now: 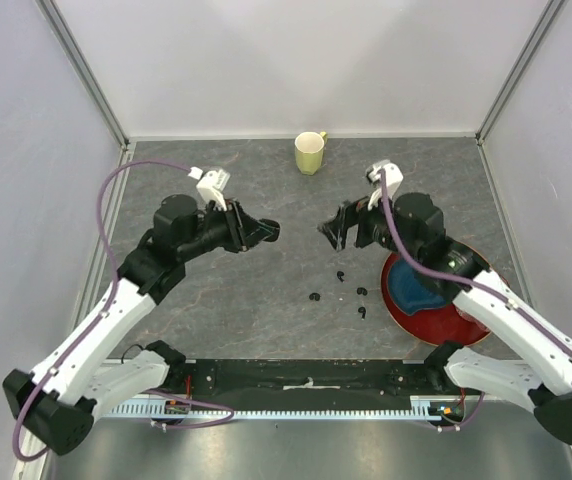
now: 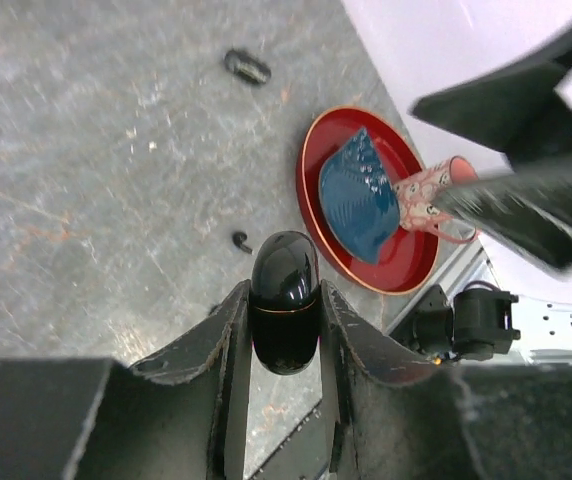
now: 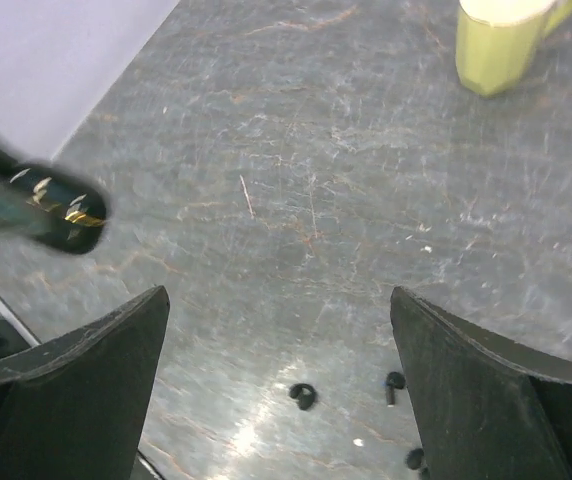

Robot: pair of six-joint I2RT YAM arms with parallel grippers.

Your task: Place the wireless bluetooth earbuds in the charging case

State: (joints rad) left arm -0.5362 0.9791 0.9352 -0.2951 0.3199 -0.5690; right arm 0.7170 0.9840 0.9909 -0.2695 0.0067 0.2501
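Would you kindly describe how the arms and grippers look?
The left arm and right arm have white links with black joints. The left gripper and right gripper are black with wedge-shaped fingers, white camera mounts above, and a purple cable looping along each arm.

place: robot lab cell | evidence: white panel walls [image 1: 296, 60], aluminium frame [image 1: 84, 70], grey table [image 1: 266, 290]

I've got a yellow-green mug [image 1: 310, 153] standing upright at top centre of the overhead view, near the back wall, on the grey stone-patterned table [image 1: 246, 290]. At lower right lies a red plate [image 1: 421, 322] carrying a blue shell-like piece [image 1: 411, 283]. In the left wrist view I also see a pink patterned cup [image 2: 424, 198] at that plate's right edge.
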